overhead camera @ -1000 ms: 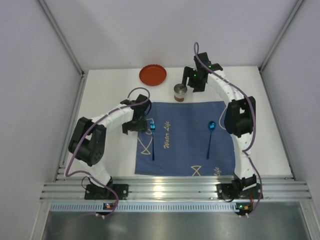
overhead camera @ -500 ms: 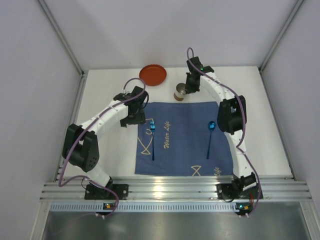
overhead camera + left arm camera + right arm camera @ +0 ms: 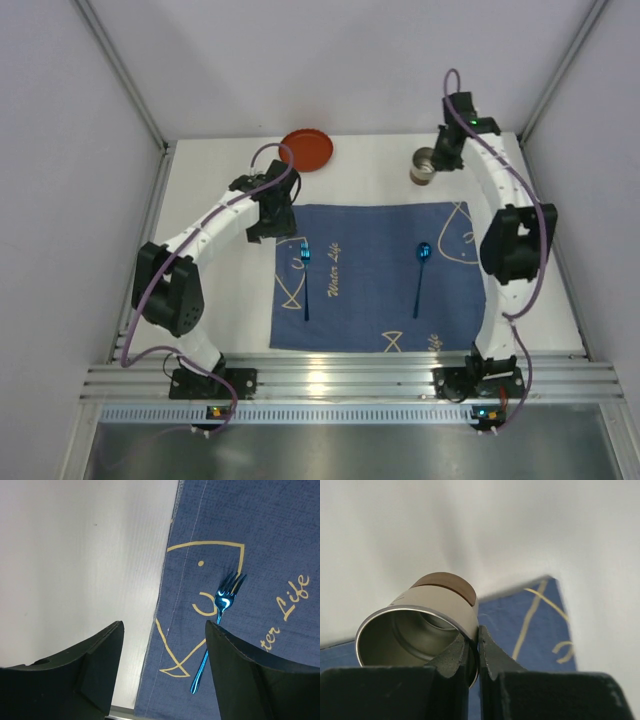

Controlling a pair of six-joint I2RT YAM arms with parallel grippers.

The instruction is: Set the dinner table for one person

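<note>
The white table [image 3: 245, 310] fills the workspace, both arm bases at its near edge. A blue mat [image 3: 370, 290] lies on it in front of them, with a fork [image 3: 306, 285] lying toward the mat's left side and a spoon [image 3: 420, 283] toward its right, well apart. The left gripper [image 3: 164, 630] hangs over the mat's left edge, jaws spread wide with nothing between them. Farther back, the right gripper [image 3: 474, 640] pinches the rim of a metal cup [image 3: 420, 610] just beyond the mat's far right corner. A red plate [image 3: 307, 150] sits at the table's far edge.
</note>
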